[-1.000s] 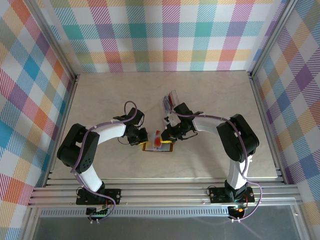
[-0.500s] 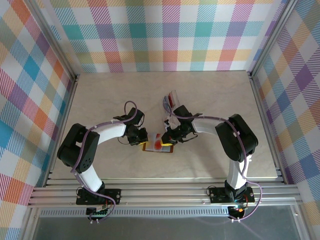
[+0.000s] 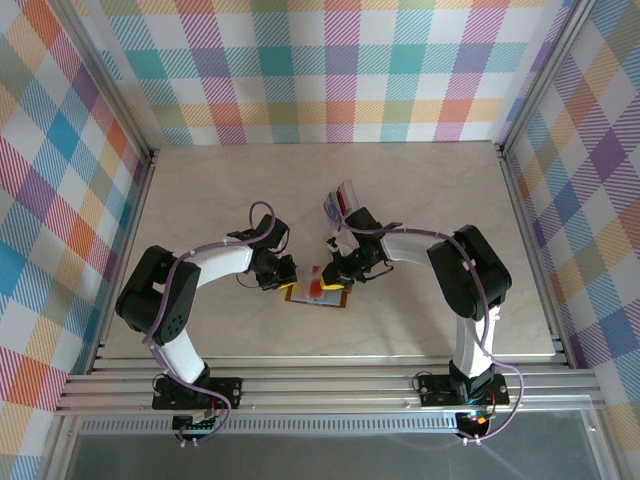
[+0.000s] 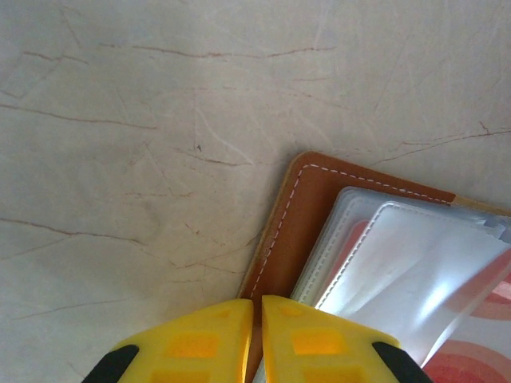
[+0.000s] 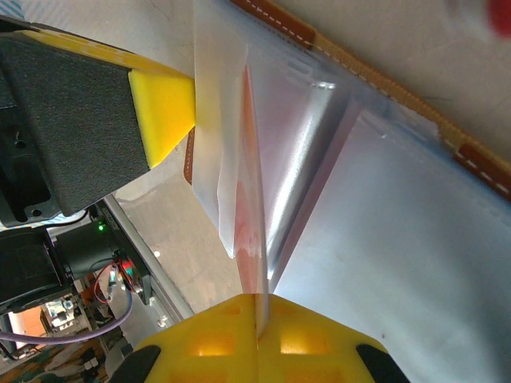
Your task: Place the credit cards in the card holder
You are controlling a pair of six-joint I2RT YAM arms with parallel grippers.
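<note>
The wallet [image 3: 322, 293] lies open on the tabletop [image 3: 200, 200], about midway between the side edges and closer to the near edge. Your left jaws are pinched on its brown leather border, just beside the clear pockets [image 4: 399, 255]. Your right jaws are pressed together on a red card [image 5: 249, 231], which stands on edge with its far end between the pocket sheets. A clear tray [image 3: 342, 203] sits near the wallet, toward the far edge.

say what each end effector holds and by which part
Right end effector: red credit card, by one edge. Left end effector: card holder, by its brown cover's edge.
</note>
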